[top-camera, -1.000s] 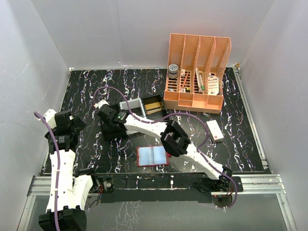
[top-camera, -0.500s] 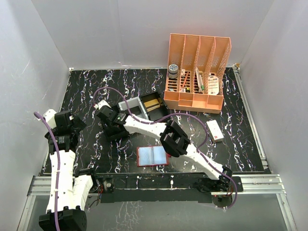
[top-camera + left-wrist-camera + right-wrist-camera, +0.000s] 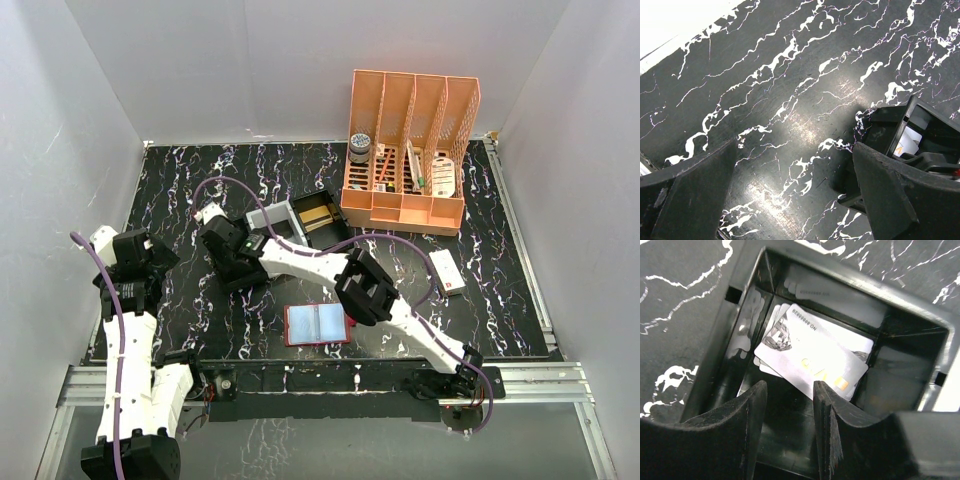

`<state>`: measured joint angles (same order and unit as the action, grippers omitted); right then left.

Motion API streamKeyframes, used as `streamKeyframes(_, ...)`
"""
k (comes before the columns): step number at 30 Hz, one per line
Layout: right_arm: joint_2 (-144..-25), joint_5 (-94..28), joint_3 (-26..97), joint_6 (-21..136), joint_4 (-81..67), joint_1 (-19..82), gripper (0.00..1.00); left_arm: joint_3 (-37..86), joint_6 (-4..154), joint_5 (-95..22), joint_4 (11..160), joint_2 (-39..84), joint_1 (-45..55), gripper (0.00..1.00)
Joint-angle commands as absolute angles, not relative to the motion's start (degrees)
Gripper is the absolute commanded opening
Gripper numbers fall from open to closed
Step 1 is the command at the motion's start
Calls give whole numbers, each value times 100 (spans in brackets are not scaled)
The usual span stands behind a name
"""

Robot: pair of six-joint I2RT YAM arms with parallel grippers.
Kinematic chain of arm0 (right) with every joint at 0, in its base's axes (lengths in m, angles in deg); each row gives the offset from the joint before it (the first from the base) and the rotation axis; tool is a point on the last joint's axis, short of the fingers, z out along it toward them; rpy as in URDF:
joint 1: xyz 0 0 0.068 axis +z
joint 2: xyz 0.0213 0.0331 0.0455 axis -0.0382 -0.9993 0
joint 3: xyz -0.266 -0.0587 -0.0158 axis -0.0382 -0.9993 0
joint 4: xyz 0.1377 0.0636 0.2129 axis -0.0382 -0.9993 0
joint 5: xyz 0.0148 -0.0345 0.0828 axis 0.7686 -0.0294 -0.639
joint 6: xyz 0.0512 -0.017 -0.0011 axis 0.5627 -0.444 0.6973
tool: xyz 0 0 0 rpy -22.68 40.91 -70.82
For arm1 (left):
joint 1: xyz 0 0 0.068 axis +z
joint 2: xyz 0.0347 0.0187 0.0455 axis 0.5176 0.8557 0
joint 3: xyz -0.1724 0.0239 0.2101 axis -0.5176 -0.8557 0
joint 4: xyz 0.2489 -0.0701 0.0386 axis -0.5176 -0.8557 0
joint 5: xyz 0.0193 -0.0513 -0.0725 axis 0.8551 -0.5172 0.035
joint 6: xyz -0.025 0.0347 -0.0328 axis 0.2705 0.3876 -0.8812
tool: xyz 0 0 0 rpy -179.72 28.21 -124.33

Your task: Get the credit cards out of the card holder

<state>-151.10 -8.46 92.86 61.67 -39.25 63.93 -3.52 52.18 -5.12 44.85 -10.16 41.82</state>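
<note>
1. The right gripper (image 3: 790,390) hangs low over a square black plastic compartment (image 3: 835,295), left of the table's middle. Its jaws stand parted with nothing between them: a released claw.
2. Under it, a pale grey plastic credit card with an orange mark (image 3: 810,362) lies flat on top of other cards on the compartment floor, touching neither finger. This looks like the drop spot, chosen to keep removed cards together.
3. The flat red leather-like card holder (image 3: 318,324) lies unfolded at the near centre, well apart from the compartment. Pale blue faces show inside it; I cannot tell whether they are cards yet to be pulled.
4. The left gripper (image 3: 795,150) is spread wide and empty above the bare black white-veined tabletop (image 3: 790,75) at the near left, probably parked clear of the right arm's reach
</note>
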Motion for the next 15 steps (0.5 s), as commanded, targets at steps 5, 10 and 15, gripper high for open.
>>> streamKeyframes(5, -13731, -546, 8874, 6255, -3244, 6341, 43, -286, 5283, -557, 4524, -976, 4162, 99)
streamKeyframes(10, -12914, -165, 8162, 6548, -3388, 6343, 47, -240, 5341, -653, 4512, -836, 4156, 99)
streamKeyframes(15, -11122, 159, 5886, 7226, -2754, 6345, 52, -265, 5546, -1567, 4656, -720, 4167, 99)
